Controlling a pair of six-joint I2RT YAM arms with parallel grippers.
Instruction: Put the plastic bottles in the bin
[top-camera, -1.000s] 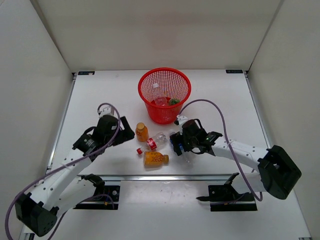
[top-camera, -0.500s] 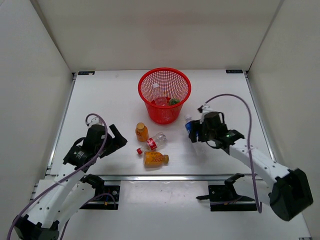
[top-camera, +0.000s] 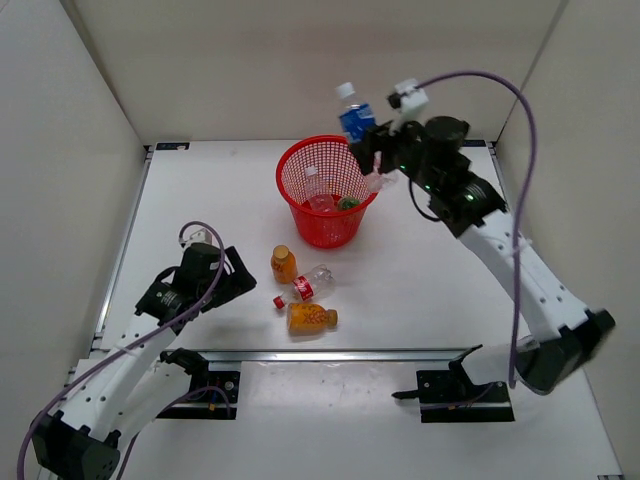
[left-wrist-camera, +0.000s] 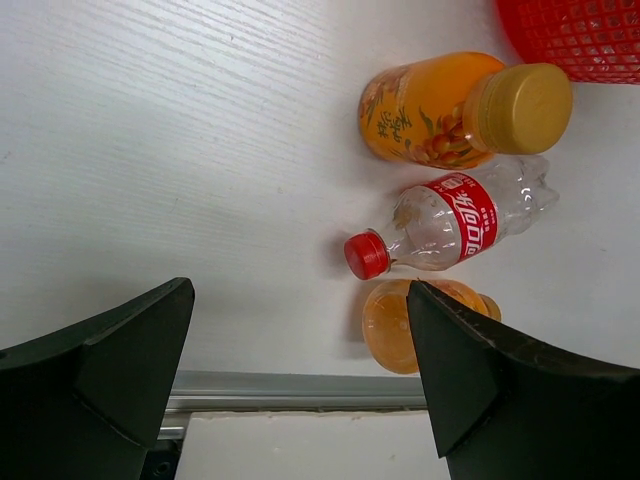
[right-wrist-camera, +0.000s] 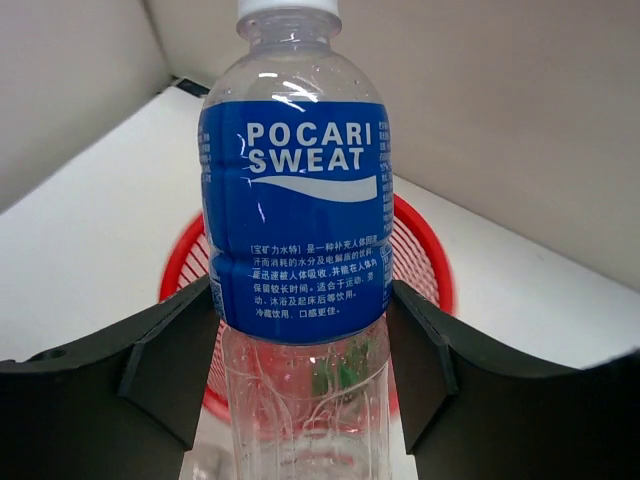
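Bin: red, at 12 o'clock on the worktop; a clear bottle and a green bottle lie inside.
Right hand: mine, clamped on the blue-label bottle, raised above the bin's rim at about 1 o'clock.
Blue-label bottle: roughly upright in my grip, white cap up, clear of the worktop.
Left hand: my jaws spread wide and empty, low at 9 o'clock from the loose bottles.
Loose bottles: at 6 o'clock from the bin. The orange bottle looks upright, the red-label bottle lies beside it, and the second orange bottle lies nearest me.
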